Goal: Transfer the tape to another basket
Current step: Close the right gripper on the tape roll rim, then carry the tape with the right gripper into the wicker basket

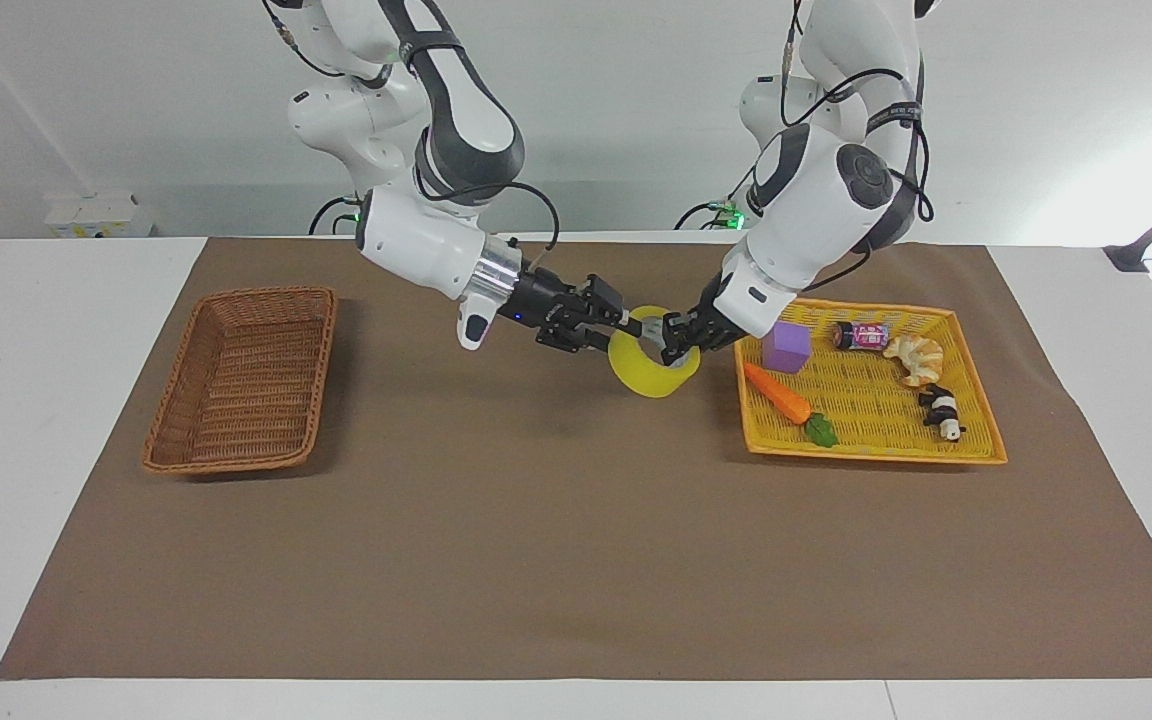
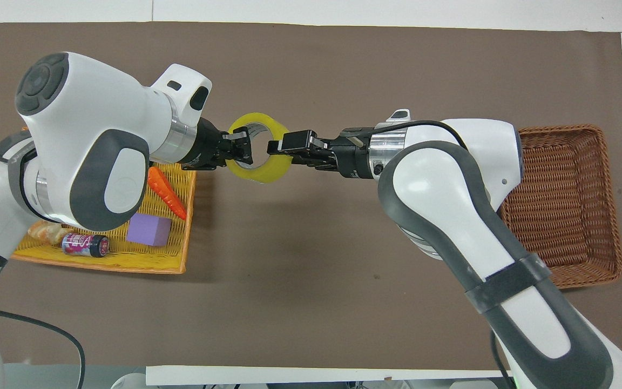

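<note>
The yellow tape roll (image 1: 648,375) hangs in the air between the two grippers, over the brown mat beside the yellow tray; it also shows in the overhead view (image 2: 259,173). My left gripper (image 1: 674,345) (image 2: 241,148) is shut on the roll's wall at the tray side. My right gripper (image 1: 626,325) (image 2: 278,147) reaches in from the basket side, and its fingers are closed on the wall there. The brown wicker basket (image 1: 236,380) (image 2: 565,205) sits empty at the right arm's end of the table.
A yellow-orange woven tray (image 1: 876,410) at the left arm's end holds a carrot (image 1: 781,395), a purple block (image 1: 786,347), a small can (image 1: 861,335), a croissant (image 1: 916,358) and a black-and-white toy (image 1: 941,410). Open mat lies between tray and basket.
</note>
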`<act>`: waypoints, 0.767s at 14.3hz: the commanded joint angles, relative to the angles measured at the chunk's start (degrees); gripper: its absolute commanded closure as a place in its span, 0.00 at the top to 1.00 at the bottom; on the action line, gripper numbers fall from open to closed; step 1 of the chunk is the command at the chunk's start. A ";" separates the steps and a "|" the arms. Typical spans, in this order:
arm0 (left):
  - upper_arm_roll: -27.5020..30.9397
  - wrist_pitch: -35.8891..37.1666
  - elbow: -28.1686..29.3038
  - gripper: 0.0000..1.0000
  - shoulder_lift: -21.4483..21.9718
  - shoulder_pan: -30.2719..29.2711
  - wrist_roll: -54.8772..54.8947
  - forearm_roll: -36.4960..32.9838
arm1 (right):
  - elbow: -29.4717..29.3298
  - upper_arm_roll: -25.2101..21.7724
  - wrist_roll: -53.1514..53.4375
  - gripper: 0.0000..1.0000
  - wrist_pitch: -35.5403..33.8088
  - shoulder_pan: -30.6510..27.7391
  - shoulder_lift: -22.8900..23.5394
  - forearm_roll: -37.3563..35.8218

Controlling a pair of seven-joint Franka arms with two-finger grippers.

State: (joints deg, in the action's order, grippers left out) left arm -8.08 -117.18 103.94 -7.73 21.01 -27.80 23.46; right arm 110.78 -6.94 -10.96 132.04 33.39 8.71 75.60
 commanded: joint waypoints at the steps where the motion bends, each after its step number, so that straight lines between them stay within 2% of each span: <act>1: 0.43 -0.33 -0.05 0.42 0.43 0.96 -0.76 -0.61 | 0.05 0.17 -0.20 0.00 -0.02 -0.17 -0.44 0.61; 2: 0.43 0.11 -0.32 0.64 0.43 0.88 -1.03 -0.61 | 0.05 0.17 -0.11 0.00 -0.02 -0.17 -0.44 0.61; 4: 0.78 1.94 -1.02 0.90 1.74 0.26 -1.12 -0.61 | 0.05 0.17 -0.20 0.00 -0.29 -0.52 -0.62 0.52; 5: 0.96 3.96 -2.07 0.95 2.71 0.17 -1.12 -0.70 | 0.05 0.00 -0.20 0.00 -0.38 -0.70 -0.88 0.43; 8: 2.10 8.36 -4.01 0.99 5.34 -2.19 -0.77 -1.75 | 0.22 -0.09 -0.29 0.00 -4.84 -4.63 -2.63 -3.33; 9: 2.28 8.46 -4.19 0.99 6.05 -3.33 -0.24 -2.89 | 0.22 -0.09 -0.81 0.00 -9.03 -8.05 -2.90 -6.31; 11: 2.11 10.99 -7.51 0.99 6.14 -7.36 0.81 -9.72 | 0.31 -0.09 -4.92 0.00 -17.91 -15.60 -3.43 -9.49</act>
State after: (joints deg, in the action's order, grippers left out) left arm -5.83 -109.87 99.11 -2.06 17.23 -27.90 18.46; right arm 110.57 -7.33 -11.75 121.69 25.03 7.02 68.21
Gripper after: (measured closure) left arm 0.009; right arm 0.458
